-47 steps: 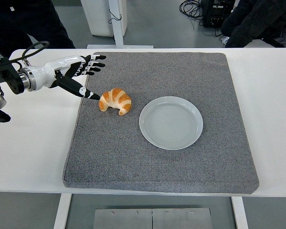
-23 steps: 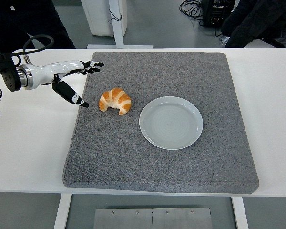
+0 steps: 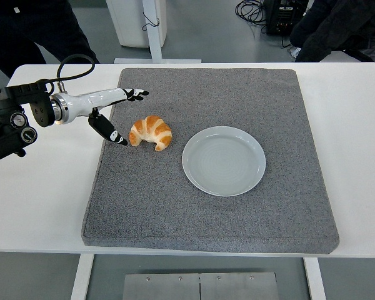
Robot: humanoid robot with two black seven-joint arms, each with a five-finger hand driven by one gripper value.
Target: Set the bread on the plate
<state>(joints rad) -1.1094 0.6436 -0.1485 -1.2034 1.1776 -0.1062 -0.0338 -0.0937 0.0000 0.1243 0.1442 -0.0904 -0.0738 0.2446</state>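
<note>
A golden croissant (image 3: pixel 151 132) lies on the grey mat (image 3: pixel 212 212), left of an empty pale plate (image 3: pixel 224 160). My left hand (image 3: pixel 124 116) reaches in from the left, open and seen edge-on. Its fingers (image 3: pixel 136 94) stretch out behind the croissant, and the thumb tip (image 3: pixel 120 140) points down just left of it. The hand holds nothing and I cannot tell whether the thumb touches the bread. The right arm is out of view.
The mat lies on a white table (image 3: pixel 44 200). Dark-clothed people stand behind the table's far edge, one at the top left (image 3: pixel 31 28) and one at the top right (image 3: pixel 344 25). A white post (image 3: pixel 153 31) rises beyond the table.
My left arm has advanced to the right, bringing the hand closer to the croissant. The hand has turned edge-on. The croissant and plate have not moved.
</note>
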